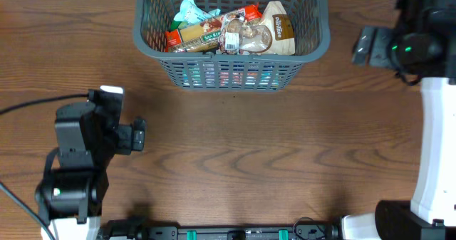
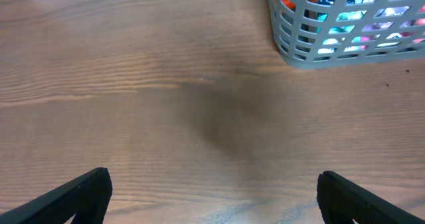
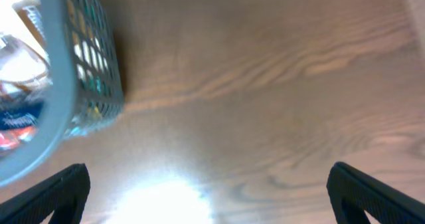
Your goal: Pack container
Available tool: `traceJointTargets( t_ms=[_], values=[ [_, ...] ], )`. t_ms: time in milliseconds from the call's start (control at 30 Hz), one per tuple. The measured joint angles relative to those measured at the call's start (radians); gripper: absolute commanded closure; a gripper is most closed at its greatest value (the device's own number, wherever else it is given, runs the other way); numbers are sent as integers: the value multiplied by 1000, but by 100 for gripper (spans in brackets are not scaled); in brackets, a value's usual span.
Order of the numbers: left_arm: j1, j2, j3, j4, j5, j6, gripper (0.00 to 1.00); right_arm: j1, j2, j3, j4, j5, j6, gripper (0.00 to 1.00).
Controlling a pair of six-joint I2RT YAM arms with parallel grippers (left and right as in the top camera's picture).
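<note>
Container (image 1: 228, 75) sits at the far middle of your table (image 1: 235, 147), with snack packets (image 1: 235, 33) lying inside. Your left gripper (image 2: 212, 194) hangs over the wood with its fingers spread wide, holding and touching nothing. Your right gripper (image 3: 207, 187), near the container's right wall, is equally wide apart and empty.

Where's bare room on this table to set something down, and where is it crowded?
Bare: the wide wood of the table between the container and the near edge, flanked by the left gripper and the right arm. Crowded: inside the container, filled with packets.
</note>
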Motion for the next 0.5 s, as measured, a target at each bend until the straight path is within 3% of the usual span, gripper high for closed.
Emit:
traceJointTargets(
  t_ms=[300, 500],
  values=[
    [-1, -92, -55, 34, -19, 0, 1, 60, -314, -703, 385, 2, 21, 1],
    [-22, -95, -143, 116, -22, 0, 1, 61, -489, -986, 526, 7, 33, 1]
  ],
)
